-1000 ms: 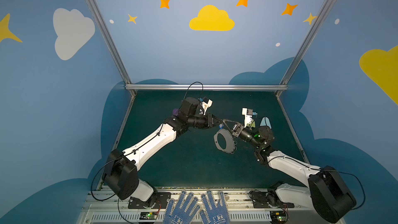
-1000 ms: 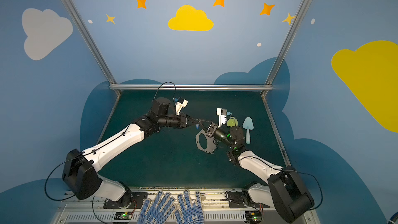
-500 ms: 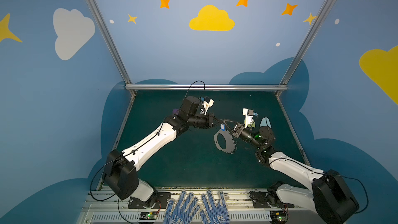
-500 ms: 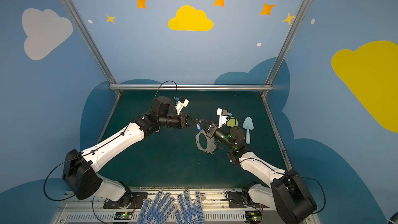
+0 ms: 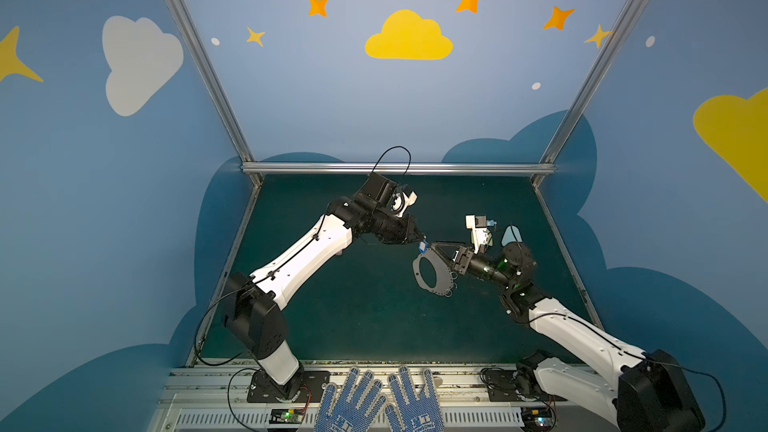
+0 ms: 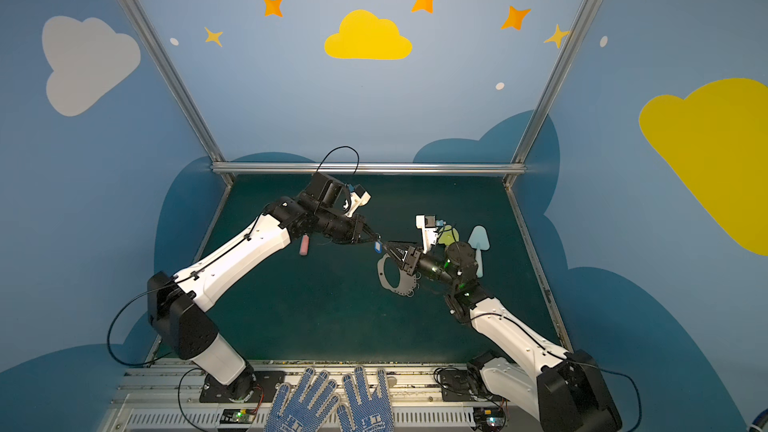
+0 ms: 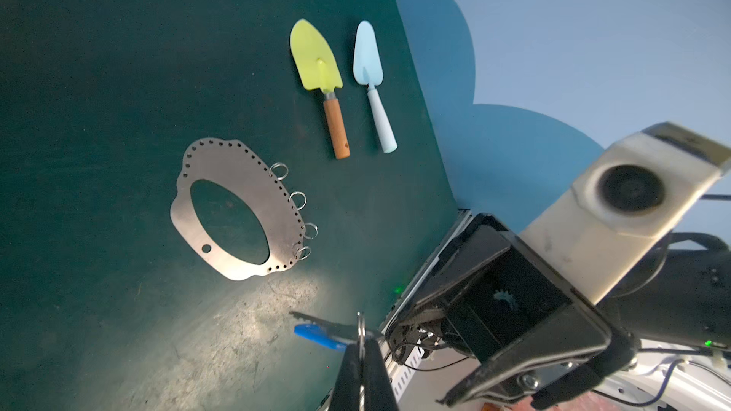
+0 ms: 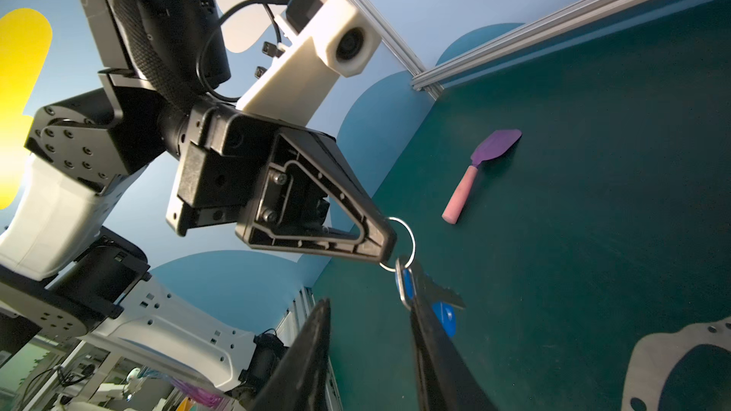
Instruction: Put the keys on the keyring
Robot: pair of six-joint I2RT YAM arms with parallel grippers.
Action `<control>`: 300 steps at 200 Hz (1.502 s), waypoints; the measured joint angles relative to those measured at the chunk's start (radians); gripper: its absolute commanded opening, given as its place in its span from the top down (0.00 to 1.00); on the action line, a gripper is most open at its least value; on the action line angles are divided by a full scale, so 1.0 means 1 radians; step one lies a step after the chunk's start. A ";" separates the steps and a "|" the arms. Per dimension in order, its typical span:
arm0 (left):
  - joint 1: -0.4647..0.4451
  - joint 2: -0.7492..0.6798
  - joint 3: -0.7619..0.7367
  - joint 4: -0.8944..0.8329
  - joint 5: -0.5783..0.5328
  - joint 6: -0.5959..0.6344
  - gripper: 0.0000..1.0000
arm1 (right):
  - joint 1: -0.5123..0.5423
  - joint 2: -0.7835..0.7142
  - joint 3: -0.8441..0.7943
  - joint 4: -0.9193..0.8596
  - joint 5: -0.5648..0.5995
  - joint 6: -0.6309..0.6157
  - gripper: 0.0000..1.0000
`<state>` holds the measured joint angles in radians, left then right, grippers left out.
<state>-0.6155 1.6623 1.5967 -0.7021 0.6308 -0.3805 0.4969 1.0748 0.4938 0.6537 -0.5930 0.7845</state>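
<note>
**Keys held in the air where 2 arms meet tip to tip**

The left gripper (image 8: 389,249) has its fingers pressed together on the small wire ring (image 8: 410,231), and the keys (image 8: 439,292) dangle from it above the mat (image 7: 99,73). In both top views its wrist points toward 4 o'clock, and the white forearm stretches back to 7 o'clock. The right gripper (image 8: 370,304) faces it with fingers apart, 1 just beside the keys, and its arm bends back to 5 o'clock. The keyring (image 7: 237,168) lies flat at 5 o'clock of the keys.

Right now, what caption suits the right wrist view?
Left hand pinches a small wire ring carrying the blue-tagged silver key.
</note>
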 measured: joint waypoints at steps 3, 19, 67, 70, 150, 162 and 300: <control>0.000 0.002 0.002 -0.007 0.003 0.002 0.96 | -0.003 0.004 0.000 0.002 -0.004 0.002 0.66; 0.000 0.003 0.010 -0.037 0.029 0.016 0.96 | -0.022 0.034 0.000 0.026 -0.040 0.022 0.66; 0.000 0.000 0.010 -0.047 0.102 0.037 0.96 | -0.051 0.134 0.010 0.181 -0.175 0.111 0.62; 0.000 0.000 0.010 -0.046 0.105 0.037 0.96 | -0.051 0.138 0.010 0.188 -0.182 0.117 0.62; 0.000 -0.020 0.007 -0.014 0.146 0.044 0.96 | -0.048 0.211 0.048 0.340 -0.313 0.204 0.73; 0.000 -0.025 0.000 -0.007 0.146 0.044 0.96 | -0.048 0.217 0.048 0.346 -0.320 0.211 0.74; 0.039 -0.092 -0.099 0.065 0.148 0.011 0.65 | -0.044 0.204 0.048 0.305 -0.327 0.172 1.00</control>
<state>-0.5766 1.5703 1.4975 -0.6373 0.7788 -0.3695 0.4530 1.2789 0.5423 0.9585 -0.9199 0.9565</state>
